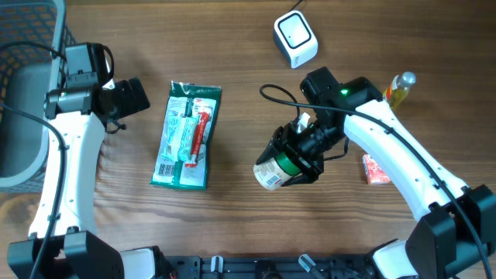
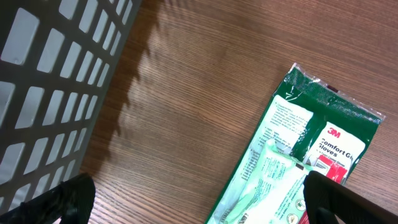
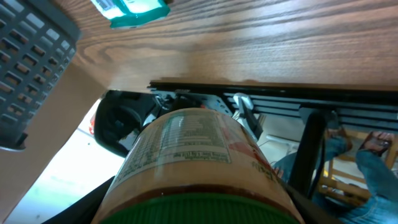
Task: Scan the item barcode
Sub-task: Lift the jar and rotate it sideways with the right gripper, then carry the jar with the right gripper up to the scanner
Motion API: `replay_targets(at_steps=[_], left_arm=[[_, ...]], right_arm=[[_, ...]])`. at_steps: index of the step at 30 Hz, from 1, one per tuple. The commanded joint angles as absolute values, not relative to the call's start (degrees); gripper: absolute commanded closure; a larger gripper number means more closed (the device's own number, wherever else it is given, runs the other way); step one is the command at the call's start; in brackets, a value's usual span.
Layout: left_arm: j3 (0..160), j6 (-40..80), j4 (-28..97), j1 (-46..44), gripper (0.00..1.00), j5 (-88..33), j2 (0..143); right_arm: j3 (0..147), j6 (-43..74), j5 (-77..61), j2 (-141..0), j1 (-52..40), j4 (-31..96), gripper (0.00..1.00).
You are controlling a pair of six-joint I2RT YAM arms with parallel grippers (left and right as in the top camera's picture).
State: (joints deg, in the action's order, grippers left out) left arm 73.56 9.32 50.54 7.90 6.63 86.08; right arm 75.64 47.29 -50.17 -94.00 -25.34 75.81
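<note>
1. The right gripper (image 1: pixel 301 155) grasps the jar (image 1: pixel 271 172) by its white body, with the green lid (image 1: pixel 290 161) toward the palm. The jaws stand partway apart, one on each side of the body.
2. The jar's long axis runs straight out from the jaws. The lid end sits toward the palm and the base points away from the wrist, toward the tabletop's (image 1: pixel 248 232) left corner on the robot's side. In the right wrist view the white label's panel of fine print faces the camera.
3. The jar hangs over the middle of the tabletop, somewhat toward the robot's edge. Its base is clear of the wood.
4. The white scanner (image 1: pixel 295 39) stands at the far edge, well apart from the jar and behind the right arm's wrist.
5. The left gripper (image 2: pixel 202 208) has its jaws spread wide with nothing between them. It is over the wood near the left edge.
6. The green glove pack (image 1: pixel 186 136) lies flat just beside the left gripper, its long axis running from far edge to near edge, left of the jar and apart from it.
7. The grey basket (image 1: pixel 23 93) occupies the far left corner.
8. A yellow bottle (image 1: pixel 399 89) and a pink packet (image 1: pixel 376 169) lie toward the right edge, the bottle beyond the right arm and the packet on the arm's near side.
</note>
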Motion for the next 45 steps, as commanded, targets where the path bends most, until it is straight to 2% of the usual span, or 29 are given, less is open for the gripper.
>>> replay_targets(at_steps=[1, 45], left_arm=[[73.6, 9.8, 50.4, 8.1, 0.00, 7.1, 86.3], [73.6, 9.8, 50.4, 8.1, 0.00, 7.1, 86.3]], right_arm=[[77.0, 48.2, -54.5, -93.1, -25.4, 75.9, 0.59], [77.0, 48.2, -56.2, -93.1, -25.4, 75.7, 0.60]])
